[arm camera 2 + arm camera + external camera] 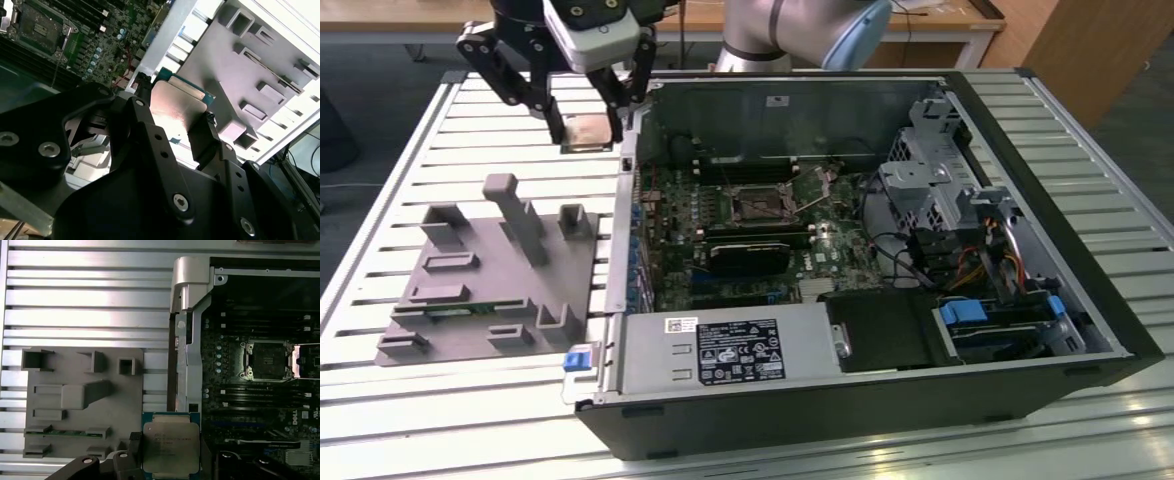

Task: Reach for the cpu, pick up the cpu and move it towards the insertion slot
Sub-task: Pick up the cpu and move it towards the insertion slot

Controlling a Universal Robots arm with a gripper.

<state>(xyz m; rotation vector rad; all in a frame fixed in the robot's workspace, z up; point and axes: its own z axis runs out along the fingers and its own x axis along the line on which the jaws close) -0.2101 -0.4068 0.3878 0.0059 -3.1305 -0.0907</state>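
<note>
Black two-fingered gripper (pixel 594 120) clamped on the flat silvery square cpu (pixel 171 447), held aloft beside the open case; dark silver-framed insertion slot (pixel 266 360) well apart.

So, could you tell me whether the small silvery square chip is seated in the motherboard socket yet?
Out: the cpu sits between the gripper fingers, while the insertion slot is empty.

The exterior view looks down at an angle from above and somewhat back, taking in the open computer case (pixel 881 250) and the grey tray (pixel 487 290) beside it. The first wrist view faces straight down from higher up on the tray (pixel 80 405) and green circuit board (pixel 260 390). The second wrist view looks obliquely past the gripper (pixel 170 125), close in, sharing tray (pixel 260 65) and board (pixel 75 35).
</note>
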